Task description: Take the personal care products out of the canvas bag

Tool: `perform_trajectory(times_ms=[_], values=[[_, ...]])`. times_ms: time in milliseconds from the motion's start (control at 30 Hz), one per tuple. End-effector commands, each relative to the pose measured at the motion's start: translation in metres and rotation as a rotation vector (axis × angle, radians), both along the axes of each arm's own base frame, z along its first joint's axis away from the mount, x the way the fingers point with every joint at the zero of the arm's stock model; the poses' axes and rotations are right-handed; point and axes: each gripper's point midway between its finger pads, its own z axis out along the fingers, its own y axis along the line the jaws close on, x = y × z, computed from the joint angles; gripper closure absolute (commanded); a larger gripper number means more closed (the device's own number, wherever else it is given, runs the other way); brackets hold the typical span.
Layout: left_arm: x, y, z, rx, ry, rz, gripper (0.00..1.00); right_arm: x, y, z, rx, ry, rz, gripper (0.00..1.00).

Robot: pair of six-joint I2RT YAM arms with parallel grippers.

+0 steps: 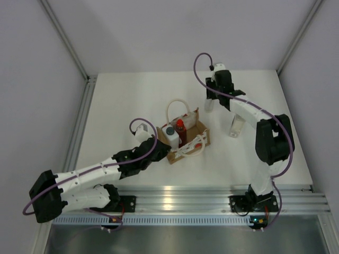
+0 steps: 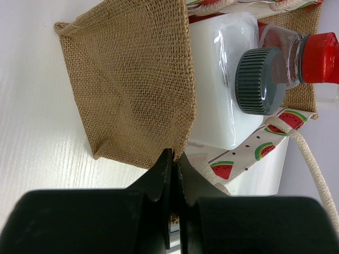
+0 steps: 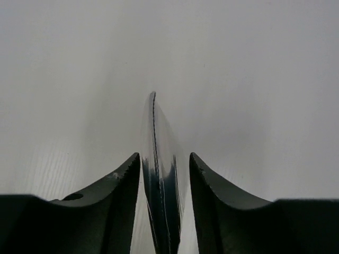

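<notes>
Left gripper (image 2: 175, 159): pressed together on the canvas bag (image 2: 132, 79) wall, likely steadying it; white bottle (image 2: 222, 79) and red bottle (image 1: 180, 128) remain inside; right gripper (image 3: 164, 156): closely flanks the white squeeze tube (image 3: 159, 132), contact indeterminable; clear bottle (image 1: 235, 127): outside, on the table (image 1: 132, 100).

The right gripper (image 3: 164, 156) straddles a white squeeze tube (image 3: 157, 132), apparently not pinching it.

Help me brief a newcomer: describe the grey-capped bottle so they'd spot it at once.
Near the middle of the white table sits a brown bag with rope handles, one edge pinched by the left pincer. Two bottles show inside it. Yours is the white bottle with the grey ribbed cap, seen from above just left of the red bottle with its red cap.
</notes>
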Motion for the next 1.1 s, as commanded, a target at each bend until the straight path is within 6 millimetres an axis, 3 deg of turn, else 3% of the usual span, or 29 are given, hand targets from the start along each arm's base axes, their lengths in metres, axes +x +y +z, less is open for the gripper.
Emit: perform_trajectory(times_ms=[0, 67, 167, 333, 467, 600, 700, 800, 867, 1000, 1067], values=[[0.001, 0.008, -0.005, 0.023, -0.012, 0.019, 1.0, 0.022, 0.002, 0.05, 0.06, -0.15, 0.0, 0.58], [0.001, 0.009, -0.003, 0.02, -0.015, 0.021, 1.0, 0.02, 0.002, 0.052, 0.056, -0.142, 0.015, 0.47], [0.001, 0.01, -0.004, 0.024, -0.016, 0.02, 1.0, 0.015, 0.0, 0.058, 0.051, -0.134, 0.023, 0.39], [0.001, 0.01, -0.005, 0.032, -0.018, 0.019, 1.0, 0.004, -0.005, 0.089, 0.072, -0.157, 0.02, 0.35], [0.002, 0.009, -0.005, 0.04, -0.017, 0.016, 1.0, -0.011, -0.008, 0.133, 0.102, -0.2, 0.018, 0.31], [0.003, 0.008, -0.007, 0.055, -0.018, 0.009, 1.0, -0.033, -0.004, 0.147, 0.095, -0.177, 0.047, 0.3], [0.004, 0.008, -0.007, 0.064, -0.022, 0.009, 1.0, -0.067, 0.02, 0.15, 0.128, -0.13, 0.17, 0.31], [0.007, 0.006, -0.004, 0.076, -0.032, 0.003, 1.0, -0.113, 0.05, 0.144, 0.172, -0.065, 0.291, 0.33], [0.009, 0.004, -0.001, 0.085, -0.041, -0.002, 1.0, -0.143, 0.07, 0.15, 0.186, -0.072, 0.342, 0.36], [0.012, 0.0, 0.0, 0.102, -0.044, -0.012, 1.0, -0.187, 0.104, 0.129, 0.171, -0.012, 0.434, 0.42], [0.012, 0.0, 0.0, 0.102, -0.044, -0.008, 1.0, -0.196, 0.113, 0.119, 0.155, 0.011, 0.458, 0.43]])
